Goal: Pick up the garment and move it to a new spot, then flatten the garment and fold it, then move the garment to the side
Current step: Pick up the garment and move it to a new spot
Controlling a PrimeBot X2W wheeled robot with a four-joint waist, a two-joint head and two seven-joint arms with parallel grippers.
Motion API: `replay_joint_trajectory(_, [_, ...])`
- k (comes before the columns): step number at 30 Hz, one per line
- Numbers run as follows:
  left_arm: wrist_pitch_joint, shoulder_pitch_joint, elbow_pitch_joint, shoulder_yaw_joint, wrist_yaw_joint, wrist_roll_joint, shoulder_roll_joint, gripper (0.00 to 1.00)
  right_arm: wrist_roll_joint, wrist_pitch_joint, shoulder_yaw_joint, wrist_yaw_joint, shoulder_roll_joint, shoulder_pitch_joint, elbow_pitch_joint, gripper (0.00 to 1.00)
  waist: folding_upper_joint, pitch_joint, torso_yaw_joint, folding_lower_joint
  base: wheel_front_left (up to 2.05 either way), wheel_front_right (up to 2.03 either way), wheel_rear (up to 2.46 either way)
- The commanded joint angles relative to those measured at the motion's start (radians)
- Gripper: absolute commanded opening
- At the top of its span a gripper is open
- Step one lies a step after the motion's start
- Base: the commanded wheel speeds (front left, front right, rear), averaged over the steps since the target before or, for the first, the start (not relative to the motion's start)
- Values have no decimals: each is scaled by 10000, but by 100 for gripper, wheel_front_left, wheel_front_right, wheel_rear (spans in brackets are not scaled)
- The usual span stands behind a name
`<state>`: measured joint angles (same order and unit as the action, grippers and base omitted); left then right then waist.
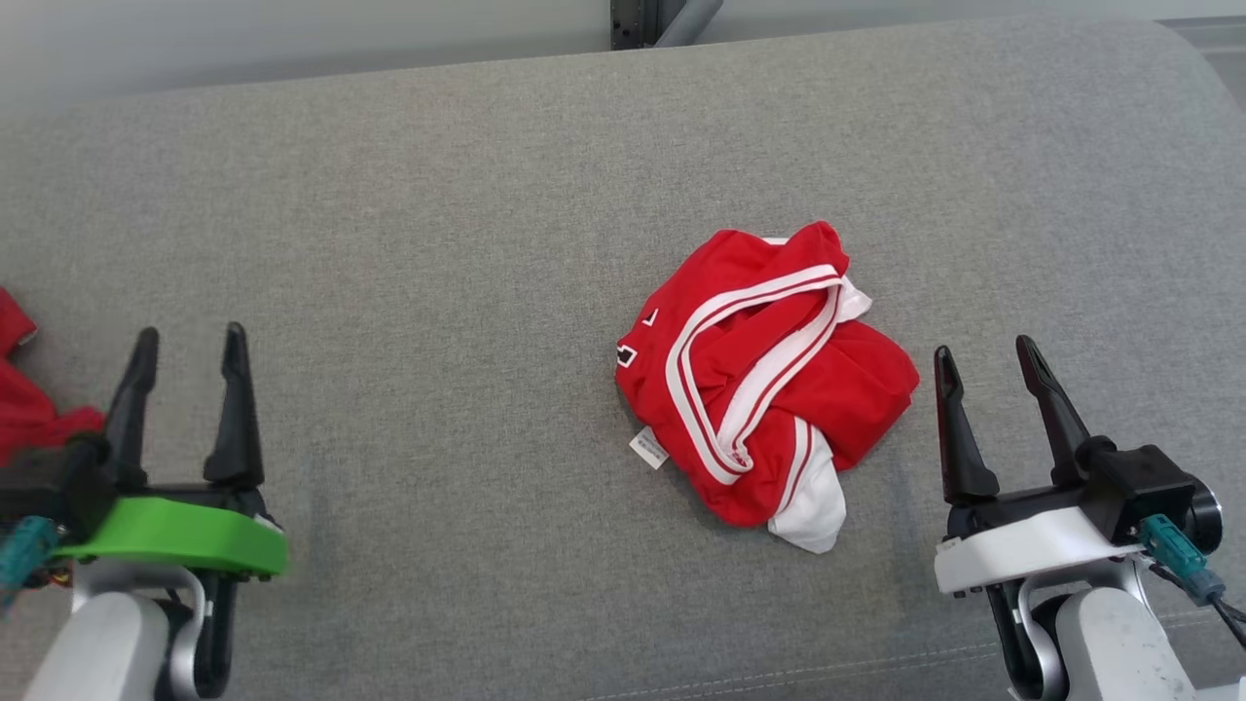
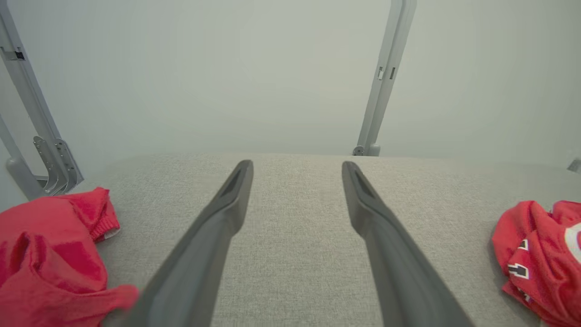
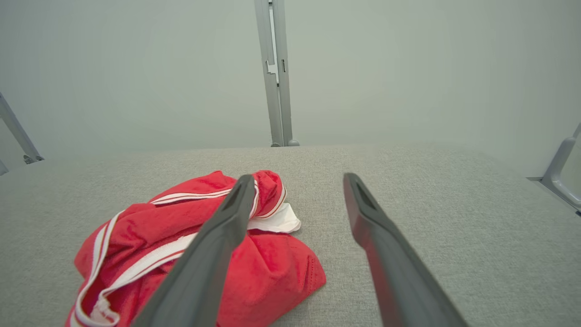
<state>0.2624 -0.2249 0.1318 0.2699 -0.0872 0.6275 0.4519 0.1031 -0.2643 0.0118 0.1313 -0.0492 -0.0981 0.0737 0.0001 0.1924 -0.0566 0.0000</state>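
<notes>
Both arms sit low at the near edge of the grey woven-fabric padded surface (image 1: 438, 195).

Left gripper (image 1: 191, 336): jaws spread wide, nothing between them. Right gripper (image 1: 985, 349): also wide apart and empty.

The crumpled red garment with white striped trim (image 1: 764, 385) lies in a heap right of centre on the surface. It is near the right gripper but apart from it. A small white care tag (image 1: 648, 448) sticks out at its near-left side. The garment is neither flattened nor folded, so I judge the work on it barely begun.

A second, plain red bunched cloth (image 1: 29, 409) lies at the far left, just beside the left gripper (whether they touch I cannot tell).

Risks from here:
- A pinch into the heap may catch several layers or only the loose striped band. The garment would then lift as a twisted knot and resist flattening.
- A grab at the tag alone would likely slip.
- The soft surface gives, so fingers pressed low could snag the upholstery along with the cloth.
- With two red fabrics present, the left arm could take the wrong one, being nearer to it.
- The heap is off-centre, so a long left-arm reach may drag rather than lift.
</notes>
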Motion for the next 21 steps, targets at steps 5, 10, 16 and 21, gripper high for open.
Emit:
replay_joint_trajectory(5, [30, 901, -313, -503, 396, -501, -992, 100, -395, -2, 23, -10, -22, 215, -19, 100, -1, -395, -300, 0, 0, 0, 0])
replay_joint_trajectory(10, [32, 1908, -383, -1247, 787, -1794, -1718, 100, -657, -2, 39, -10, -22, 366, 110, 100, -1, -738, -503, 0, 0, 0, 0])
replay_joint_trajectory(16, [33, 2859, -247, -2183, 1168, -2690, -2497, 100, -696, -2, -97, -10, -19, 629, 317, 100, -1, -1145, -502, 0, 0, 0, 0])
replay_joint_trajectory(21, [21, 3482, -321, -3062, 1265, -3084, -3085, 100, -613, -2, -159, -10, -23, 835, 489, 100, -1, -1461, -501, 0, 0, 0, 0])
